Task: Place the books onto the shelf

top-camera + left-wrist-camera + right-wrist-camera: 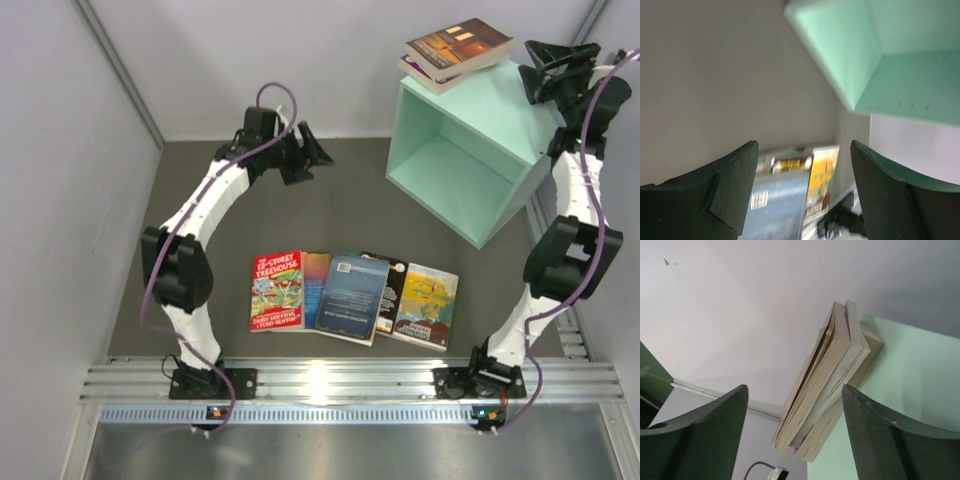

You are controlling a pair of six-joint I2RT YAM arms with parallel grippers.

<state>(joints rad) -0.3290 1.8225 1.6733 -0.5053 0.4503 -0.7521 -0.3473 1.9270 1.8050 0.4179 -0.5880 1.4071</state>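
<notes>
The right wrist and top external views show page edges of stacked books (826, 385).

A mint-green wooden cube box (520, 125) stands far right, turned cornerwise, open face toward the near left. Stacked flat on its top, overhanging the far edge, lie a brown-covered paperback (465, 42) and, beneath it, a purple-spined paperback (428, 75). Five more overlap face up in a near row — red cartoon book (277, 291), blue-orange book (317, 285), dark blue book (353, 297), black book (396, 278), yellow book (428, 303).
</notes>
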